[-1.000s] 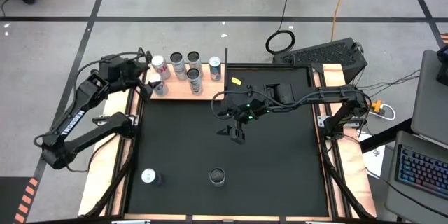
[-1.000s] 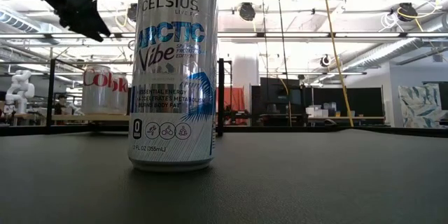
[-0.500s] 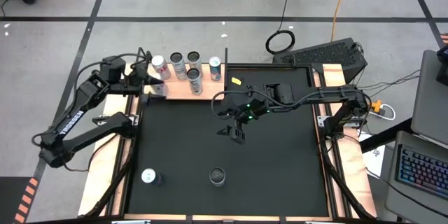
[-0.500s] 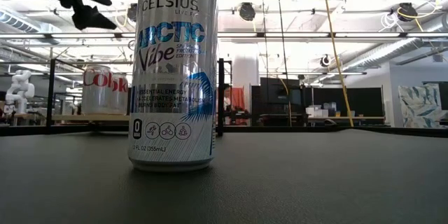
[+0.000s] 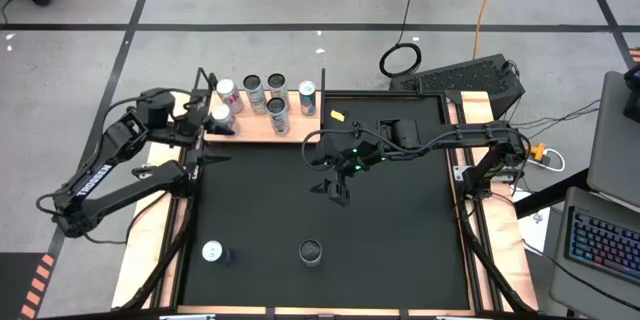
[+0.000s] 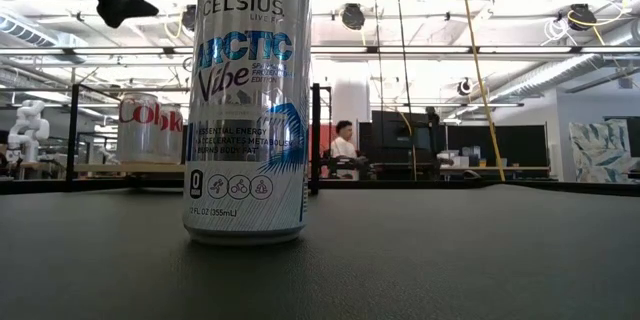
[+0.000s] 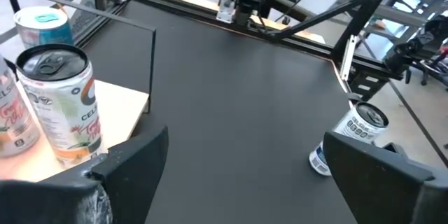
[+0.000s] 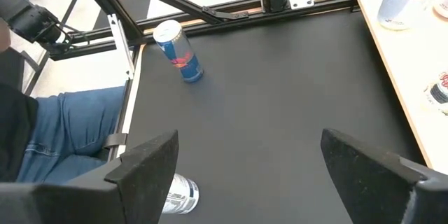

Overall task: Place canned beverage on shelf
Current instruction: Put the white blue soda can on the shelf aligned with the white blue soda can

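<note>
Standing on the mat, "CELSIUS ARCTIC Vibe" can; both end effectors wide open, empty.

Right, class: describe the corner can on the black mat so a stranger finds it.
Start at the black mat. Two cans stand along its edge opposite the wooden shelf. Yours is the pale-topped can nearest the corner, not the dark-topped can.

Light-wood shelf, black mat, white-and-blue can, red-lettered silver can.
</note>
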Robot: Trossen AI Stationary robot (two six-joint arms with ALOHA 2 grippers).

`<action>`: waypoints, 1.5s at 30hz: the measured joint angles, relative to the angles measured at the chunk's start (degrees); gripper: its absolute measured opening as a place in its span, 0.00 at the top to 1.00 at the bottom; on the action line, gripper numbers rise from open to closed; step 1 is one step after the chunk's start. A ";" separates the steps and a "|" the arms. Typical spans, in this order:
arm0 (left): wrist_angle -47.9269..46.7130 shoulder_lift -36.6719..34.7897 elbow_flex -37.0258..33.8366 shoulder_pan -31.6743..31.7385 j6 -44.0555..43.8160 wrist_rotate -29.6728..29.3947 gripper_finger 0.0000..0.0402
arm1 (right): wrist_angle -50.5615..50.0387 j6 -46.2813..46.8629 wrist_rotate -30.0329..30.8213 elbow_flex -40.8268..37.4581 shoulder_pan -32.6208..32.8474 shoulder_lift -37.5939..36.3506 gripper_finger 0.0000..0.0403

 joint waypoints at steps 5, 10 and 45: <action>0.15 -0.08 -0.02 -0.75 0.03 0.00 0.05 | 2.77 -0.73 0.09 0.00 -0.08 0.02 0.18; 0.19 -0.08 -0.02 -1.41 0.03 0.00 0.05 | 5.35 -1.17 0.15 0.00 -0.09 0.02 0.18; 0.14 -0.08 -0.02 -1.88 0.16 -1.75 0.05 | 10.77 -4.87 5.96 -0.09 0.70 0.50 0.17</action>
